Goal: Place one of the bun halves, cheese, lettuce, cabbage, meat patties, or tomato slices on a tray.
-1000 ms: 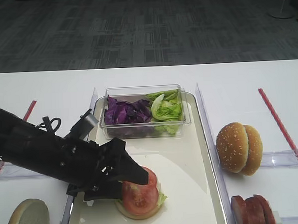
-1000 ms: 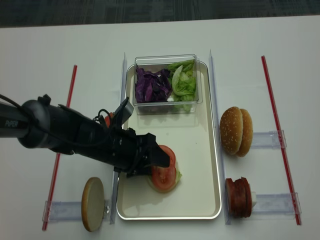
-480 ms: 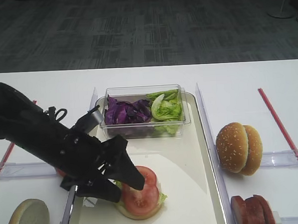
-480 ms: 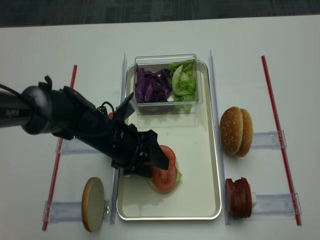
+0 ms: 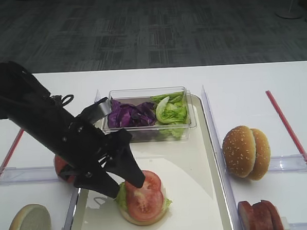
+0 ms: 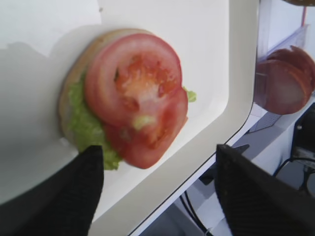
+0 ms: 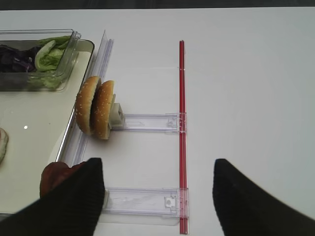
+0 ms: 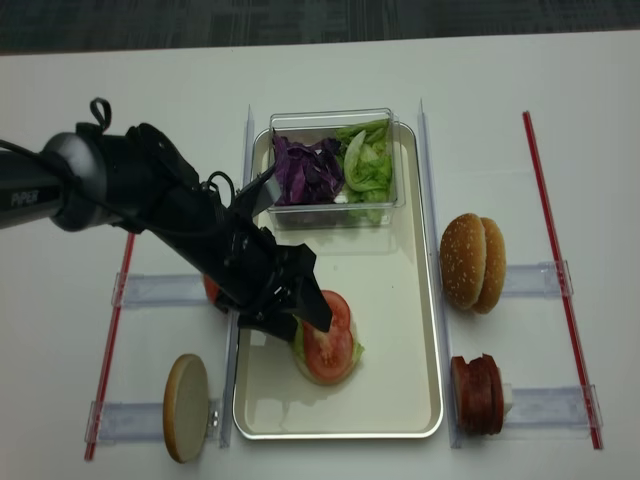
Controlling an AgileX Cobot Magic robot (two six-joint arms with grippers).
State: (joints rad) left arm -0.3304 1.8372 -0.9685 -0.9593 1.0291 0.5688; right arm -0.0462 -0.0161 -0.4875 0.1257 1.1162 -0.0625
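Note:
Two overlapping tomato slices (image 6: 138,98) lie on lettuce (image 6: 88,130) and a pale bun half on the cream tray (image 6: 206,73). My left gripper (image 6: 157,196) hangs open just above and to the left of this stack (image 8: 328,340), holding nothing. In the high views the left gripper (image 5: 129,184) tilts down toward the tomato slices (image 5: 144,195). My right gripper (image 7: 157,201) stands open over a clear rack, off the tray's right side, with the meat patties (image 7: 56,174) beside its left finger.
A clear box at the tray's far end holds cabbage (image 8: 305,170) and lettuce (image 8: 365,165). Sesame bun tops (image 8: 472,262) and meat patties (image 8: 477,394) stand in racks to the right. A bun bottom (image 8: 186,407) and more tomato (image 8: 210,288) sit to the left. Red strips (image 8: 560,280) border the area.
My left gripper has opened wider and stays close to the stack. The tomato slices stay where they lie on the lettuce.

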